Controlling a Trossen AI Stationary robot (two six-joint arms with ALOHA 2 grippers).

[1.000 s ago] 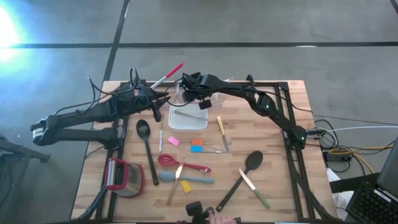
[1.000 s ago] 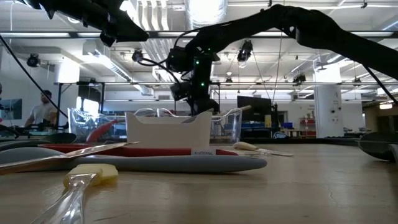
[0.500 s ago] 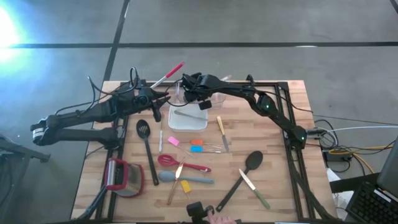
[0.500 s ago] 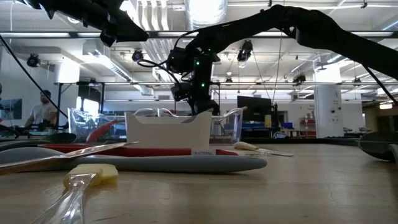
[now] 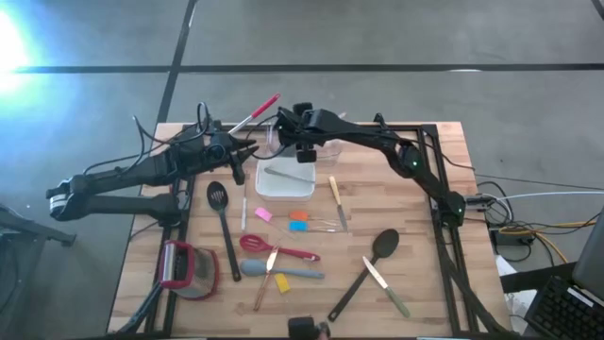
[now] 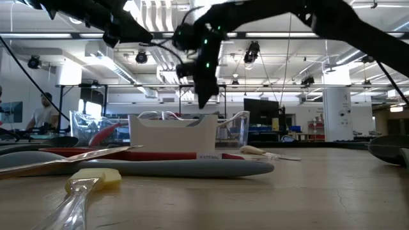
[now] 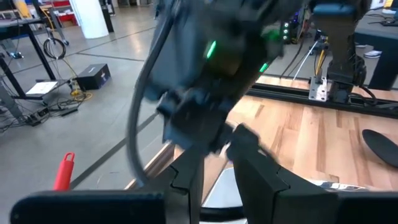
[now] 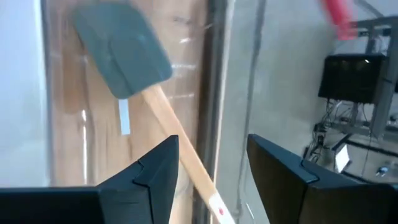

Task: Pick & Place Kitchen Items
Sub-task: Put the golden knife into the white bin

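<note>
My right gripper (image 5: 294, 137) (image 6: 204, 102) hangs open above the clear plastic tub (image 5: 323, 149) at the far middle of the table. Below its fingers (image 8: 155, 171), a spatula with a dark grey blade (image 8: 121, 56) and a wooden handle (image 8: 180, 149) lies inside the tub. My left gripper (image 5: 241, 153) (image 7: 214, 186) waits left of the tub. Its fingers are slightly apart with nothing between them. A red-handled utensil (image 5: 264, 104) slants past it toward the far edge; I cannot tell what it rests on.
The white square dish (image 5: 269, 194) with a metal utensil sits just near of the tub. Nearer lie a black slotted turner (image 5: 220, 212), a red slotted spoon, a grey-blue spatula (image 5: 278, 272), a black spoon (image 5: 377, 250), knives (image 5: 335, 198) and a red-and-grey gadget (image 5: 184, 267).
My right gripper has risen from down inside the clear tub to above its rim and has rolled a little. A person's hand at the table's near edge has drawn back out of view.
</note>
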